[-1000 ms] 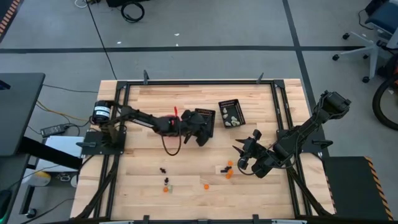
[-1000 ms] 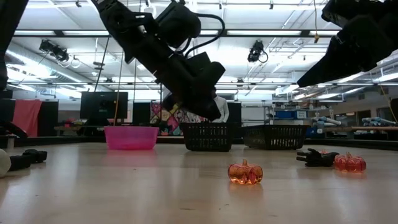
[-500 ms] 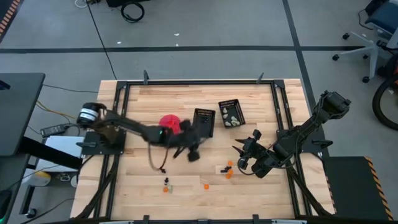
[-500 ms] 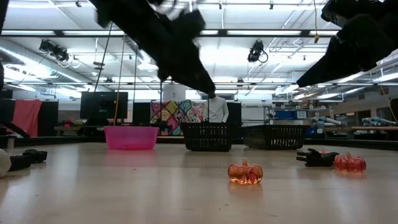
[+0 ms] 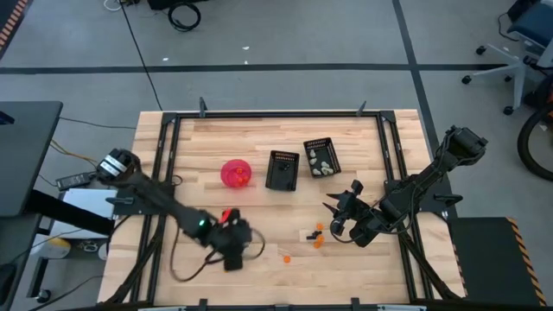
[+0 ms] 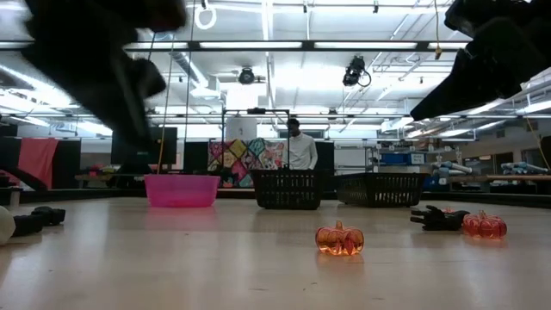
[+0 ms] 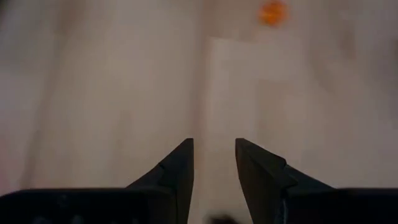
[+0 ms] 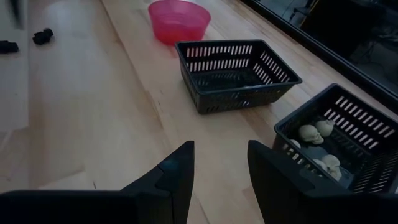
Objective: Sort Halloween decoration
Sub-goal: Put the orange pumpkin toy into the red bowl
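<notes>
two arms share the table (image 5: pixel 207 138), and the largest risk lies with the left arm, stretched low across the near side with its left gripper (image 7: pixel 213 163) above bare wood by the small cluster of trinkets there. its jaws stand a little apart with nothing between them. an orange trinket (image 7: pixel 273 12) lies well ahead of the fingers in the left wrist view, so a descent from here would likely close on air or sweep the cluster aside, and pieces this tiny could scatter or roll toward the table edge.

the right gripper (image 8: pixel 219 174) hangs over the right side, jaws parted and empty, near the orange pumpkins (image 5: pixel 318 238) and a black piece (image 6: pixel 439 217) still loose on the wood. if both arms reach for the near-side middle at once, they could clash.

three containers wait at the far middle: the pink bowl (image 5: pixel 236 172), a basket (image 8: pixel 233 73) with a small black piece in it and a second basket (image 8: pixel 339 146) holding pale skulls (image 8: pixel 310 134). each seems to take one colour, so a wrong drop would spoil the sort.

smallest risk: a glassy pumpkin (image 6: pixel 339 238) may squirt out of a pinch if taken off-centre.
</notes>
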